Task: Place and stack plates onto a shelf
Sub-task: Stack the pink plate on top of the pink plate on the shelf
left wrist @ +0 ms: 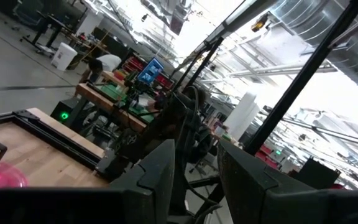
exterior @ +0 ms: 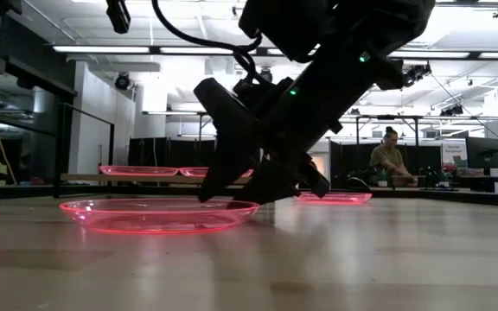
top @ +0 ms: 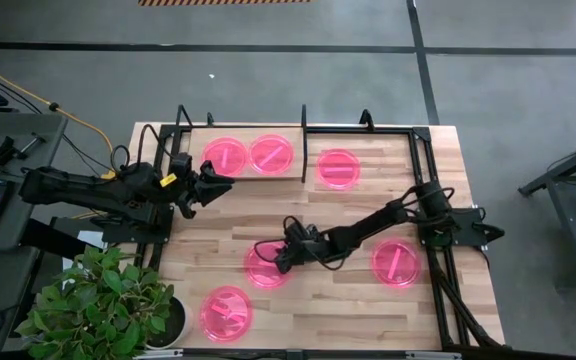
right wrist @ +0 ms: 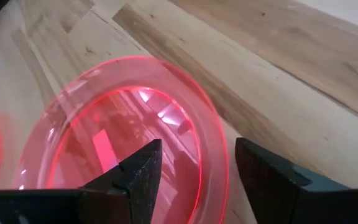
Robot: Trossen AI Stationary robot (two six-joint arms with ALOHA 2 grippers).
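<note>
Butcher-block tabletop (top: pixel 348 215), seven pink-red plates in view, listed near to far on the overhead clock face. Plate one (top: pixel 226 311): nearest the front edge, about 7 o'clock, lying flat in a stack with plate seven beside a potted plant (top: pixel 108 300) off the tabletop's corner. Plate two (top: pixel 264 268): just beyond it, about 6 o'clock from centre, with the right hand (top: pixel 280 258) at its rim; the fingers (right wrist: pixel 143 177) stand apart, astride the rim's edge, not clamped on it. Plate three (top: pixel 397 262): about 4 o'clock, flat, well apart from the right hand and partly beside the right arm's base. Plate four (top: pixel 338 168): about 12 o'clock, flat on the bare tabletop just beside the shelf. Shelf (top: pixel 243 175): light-wood board in a black frame at about 11 o'clock, carrying plates five (top: pixel 225 156) and six (top: pixel 272 154) side by side, rims near touching. Left hand (top: pixel 214 186): hovers at the shelf's near edge by plate five, fingers (left wrist: pixel 157 174) apart and gripping nothing. A person (exterior: pixel 391 159) is seated far behind the tabletop.
</note>
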